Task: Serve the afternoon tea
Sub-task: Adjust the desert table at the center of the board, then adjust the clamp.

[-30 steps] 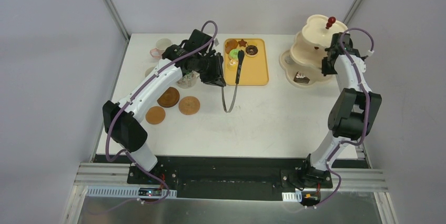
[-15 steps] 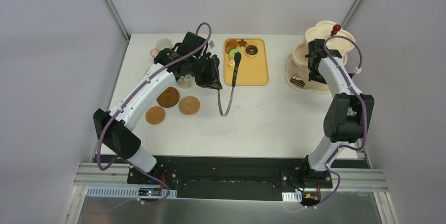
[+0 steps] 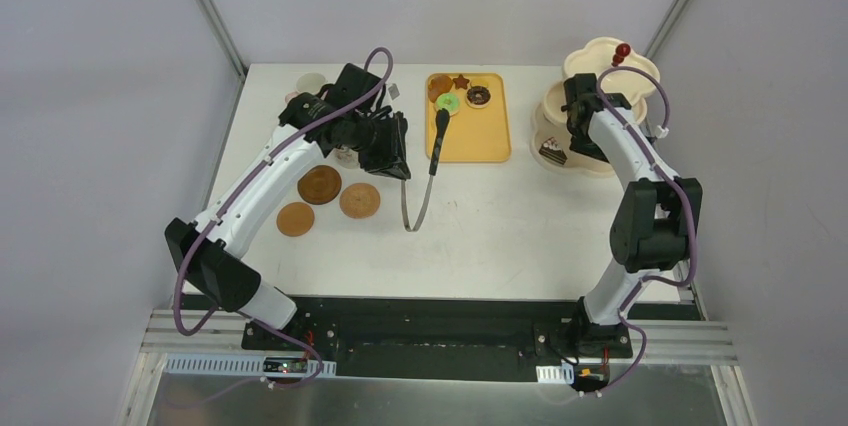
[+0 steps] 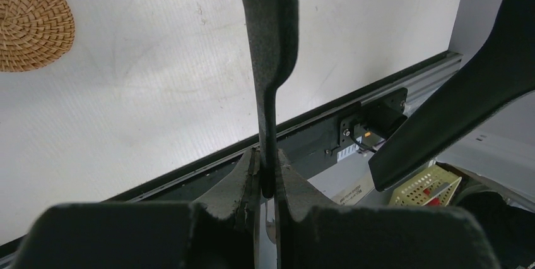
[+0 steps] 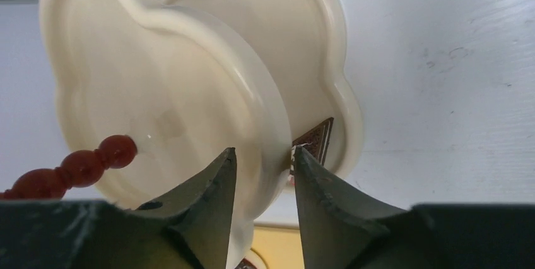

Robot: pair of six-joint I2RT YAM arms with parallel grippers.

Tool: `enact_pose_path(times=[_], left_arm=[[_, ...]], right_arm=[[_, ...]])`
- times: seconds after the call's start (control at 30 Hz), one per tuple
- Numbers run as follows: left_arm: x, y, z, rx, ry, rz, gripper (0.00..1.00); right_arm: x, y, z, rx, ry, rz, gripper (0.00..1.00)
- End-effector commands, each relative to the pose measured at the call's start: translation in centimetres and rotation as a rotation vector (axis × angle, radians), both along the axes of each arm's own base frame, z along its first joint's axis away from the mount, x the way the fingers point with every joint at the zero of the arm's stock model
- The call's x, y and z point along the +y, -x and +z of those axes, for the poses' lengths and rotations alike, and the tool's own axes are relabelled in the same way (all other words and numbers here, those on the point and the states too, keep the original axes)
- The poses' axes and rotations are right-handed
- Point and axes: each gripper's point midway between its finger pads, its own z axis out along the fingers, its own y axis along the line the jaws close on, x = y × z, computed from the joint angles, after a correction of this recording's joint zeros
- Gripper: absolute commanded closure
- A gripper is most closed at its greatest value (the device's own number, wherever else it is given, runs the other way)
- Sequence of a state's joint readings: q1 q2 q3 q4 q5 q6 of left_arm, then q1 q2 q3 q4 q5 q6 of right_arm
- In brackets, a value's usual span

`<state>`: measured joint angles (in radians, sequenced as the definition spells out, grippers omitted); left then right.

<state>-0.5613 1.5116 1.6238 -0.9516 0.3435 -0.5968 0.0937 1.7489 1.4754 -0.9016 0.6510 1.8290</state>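
Top external view: the left arm reaches far across the table with its elbow bent, and the left gripper [image 4: 266,177] pinches one arm of the black tongs [image 3: 420,196] beside the yellow tray [image 3: 485,141]. The right arm stretches to the cream three-tier stand [image 3: 600,54] at far right, the right gripper [image 5: 264,158] spread astride a tier's rim.

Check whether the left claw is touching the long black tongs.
Touching. The left wrist view shows the left claw pinched shut on one thin arm of the long black tongs.
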Motion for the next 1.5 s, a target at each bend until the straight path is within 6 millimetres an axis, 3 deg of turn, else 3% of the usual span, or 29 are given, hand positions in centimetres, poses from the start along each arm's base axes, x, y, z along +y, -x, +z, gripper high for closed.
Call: enact_pose_path(times=[0.0, 0.1, 0.2, 0.53, 0.67, 0.73, 0.8, 0.87, 1.0, 1.2, 1.37, 1.47], left_arm=[[0.3, 0.7, 2.2, -0.041, 0.056, 0.001, 1.00], [-0.1, 0.8, 2.2, -0.043, 0.092, 0.015, 1.00], [-0.3, 0.7, 1.8, -0.041, 0.112, 0.031, 1.00], [-2.2, -1.1, 0.4, 0.004, 0.174, 0.087, 1.00], [-2.5, -2.1, -0.9, 0.038, 0.158, 0.138, 1.00], [-2.3, -2.6, -2.1, 0.060, 0.122, 0.169, 1.00], [-2.0, -3.0, -3.3, 0.086, 0.068, 0.213, 1.00], [-1.8, -3.5, -4.3, 0.109, 0.031, 0.262, 1.00], [-1.3, -4.4, -5.8, 0.165, -0.025, 0.388, 1.00], [-2.1, -4.9, -7.0, 0.249, -0.114, 0.444, 1.00], [-3.3, -4.5, -7.0, 0.269, -0.124, 0.449, 1.00], [-3.7, -4.4, -7.1, 0.294, -0.107, 0.466, 1.00]], right_arm=[[-0.4, -2.1, 3.7, -0.188, 0.006, -0.070, 0.48], [-1.1, -2.0, 5.4, -0.200, 0.044, -0.020, 0.30], [-1.3, -1.3, 6.5, -0.192, 0.054, 0.040, 0.23], [1.3, 3.9, 4.6, -0.107, -0.044, 0.372, 0.07], [4.6, 5.4, 3.0, -0.025, -0.073, 0.663, 0.03], [7.4, 5.5, 2.3, 0.003, -0.053, 0.909, 0.01], [11.5, 5.9, 2.5, -0.005, -0.014, 1.239, 0.00], [16.0, 7.9, 3.6, -0.040, 0.024, 1.568, 0.00], [22.7, 12.3, 7.4, -0.201, 0.226, 1.980, 0.00], [27.5, 16.3, 9.3, -0.339, 0.394, 2.258, 0.00], [29.5, 16.7, 8.9, -0.266, 0.602, 2.323, 0.00], [30.2, 16.3, 8.4, -0.167, 0.894, 2.294, 0.00]])
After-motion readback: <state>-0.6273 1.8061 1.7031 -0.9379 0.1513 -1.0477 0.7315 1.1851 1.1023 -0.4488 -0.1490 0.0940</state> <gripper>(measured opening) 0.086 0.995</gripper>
